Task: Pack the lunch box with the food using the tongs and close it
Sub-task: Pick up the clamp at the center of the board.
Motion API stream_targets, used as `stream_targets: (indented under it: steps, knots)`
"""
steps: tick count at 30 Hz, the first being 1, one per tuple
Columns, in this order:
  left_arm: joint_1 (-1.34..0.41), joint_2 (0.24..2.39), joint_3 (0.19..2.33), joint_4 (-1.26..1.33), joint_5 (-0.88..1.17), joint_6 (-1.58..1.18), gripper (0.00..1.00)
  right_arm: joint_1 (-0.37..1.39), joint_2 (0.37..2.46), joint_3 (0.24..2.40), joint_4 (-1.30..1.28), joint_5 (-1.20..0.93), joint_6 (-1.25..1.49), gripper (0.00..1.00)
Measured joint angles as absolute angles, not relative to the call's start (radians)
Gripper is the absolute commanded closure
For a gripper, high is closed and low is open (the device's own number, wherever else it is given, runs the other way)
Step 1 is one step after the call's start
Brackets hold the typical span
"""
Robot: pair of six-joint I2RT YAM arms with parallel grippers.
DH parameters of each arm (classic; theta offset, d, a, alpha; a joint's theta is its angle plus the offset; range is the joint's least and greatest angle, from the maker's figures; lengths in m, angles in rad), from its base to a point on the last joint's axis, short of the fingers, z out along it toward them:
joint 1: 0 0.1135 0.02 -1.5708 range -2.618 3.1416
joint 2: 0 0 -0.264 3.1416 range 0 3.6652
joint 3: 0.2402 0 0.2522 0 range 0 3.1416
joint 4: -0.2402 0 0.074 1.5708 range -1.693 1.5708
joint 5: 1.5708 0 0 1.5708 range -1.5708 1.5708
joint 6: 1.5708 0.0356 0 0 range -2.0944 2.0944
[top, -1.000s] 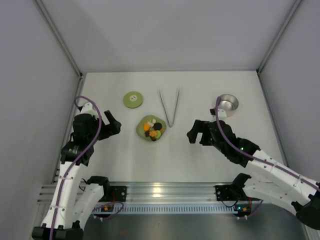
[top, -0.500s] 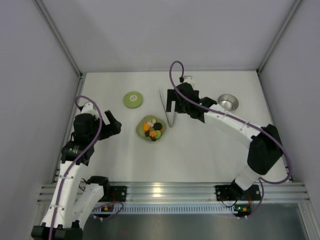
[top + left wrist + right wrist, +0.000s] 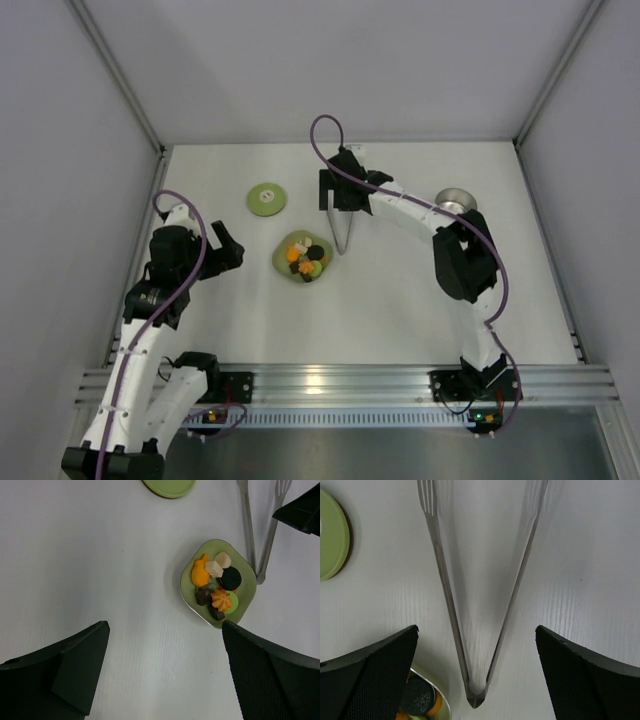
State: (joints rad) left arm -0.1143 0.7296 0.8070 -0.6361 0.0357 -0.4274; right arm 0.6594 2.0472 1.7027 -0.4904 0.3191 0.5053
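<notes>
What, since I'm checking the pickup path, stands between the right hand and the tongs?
Nothing visible. The open right hand hangs directly above the tongs; the green plate of food sits aside, by their joined end.

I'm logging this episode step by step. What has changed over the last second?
The right gripper swung from the near right side out across to the tongs and now hangs open above them, holding nothing. The left gripper, the tongs, the plate of food, the green lid and the metal tin stayed put.
</notes>
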Motion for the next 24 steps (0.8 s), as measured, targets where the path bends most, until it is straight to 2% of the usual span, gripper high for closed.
stream_targets:
  steps: [6,24]
  knots:
    - [-0.122,0.738,0.807,-0.636,0.033,-0.427,0.01,0.636,2.140,1.777,-0.523,0.304,0.486,0.00]
    - [-0.128,0.738,0.807,-0.636,0.028,-0.427,0.01,0.635,2.226,1.784,-0.548,0.277,0.470,0.01]
